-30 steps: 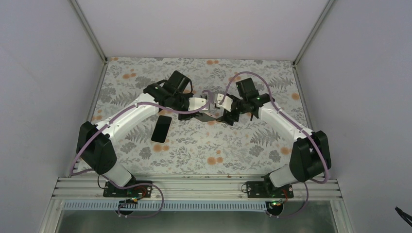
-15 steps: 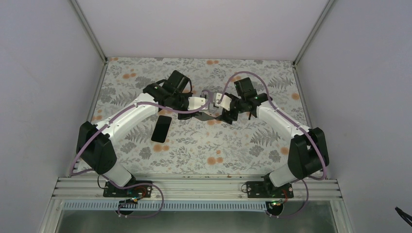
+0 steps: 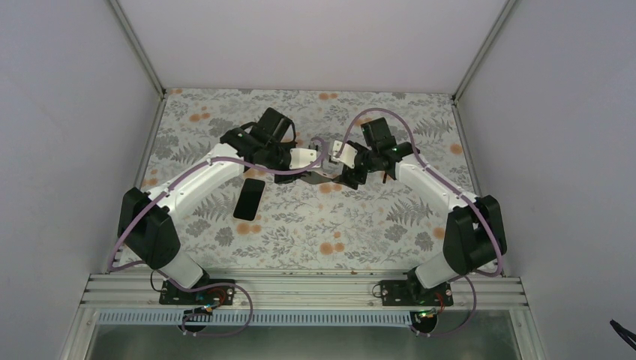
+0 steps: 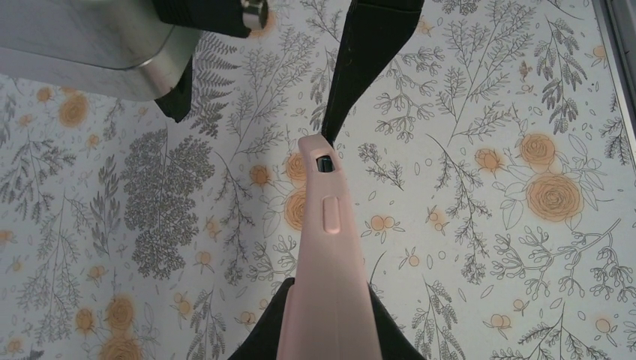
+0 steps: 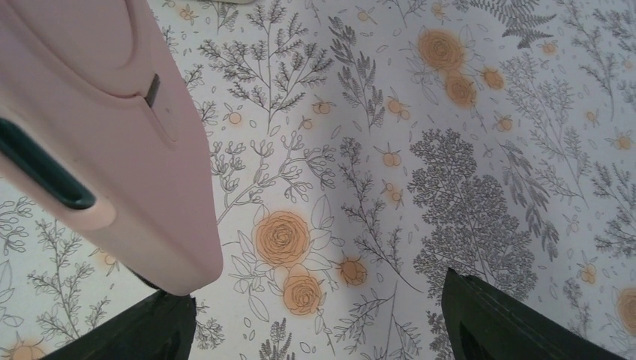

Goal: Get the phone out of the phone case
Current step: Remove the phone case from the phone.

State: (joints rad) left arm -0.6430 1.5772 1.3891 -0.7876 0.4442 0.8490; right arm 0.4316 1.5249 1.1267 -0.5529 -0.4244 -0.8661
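Note:
My left gripper [image 4: 328,330] is shut on the pink phone case [image 4: 326,247], holding it edge-up above the table, with its side button and a small dark port hole showing. From above, the case [image 3: 304,157] looks pale between the two wrists. My right gripper [image 5: 315,322] is open. Its left finger sits just under the case's end [image 5: 127,150], and the gap between its fingers shows only tablecloth. One dark right finger [image 4: 367,60] is well clear of the case. A black phone [image 3: 249,199] lies flat on the table, left of the grippers.
The floral tablecloth [image 3: 352,225] covers the table. White enclosure walls with metal corner posts [image 3: 142,52] close in the left, back and right. Both arm bases stand on the rail at the near edge [image 3: 300,289].
My right gripper has shifted slightly left, closer to the end of the case. The left arm, the case and the phone have not moved.

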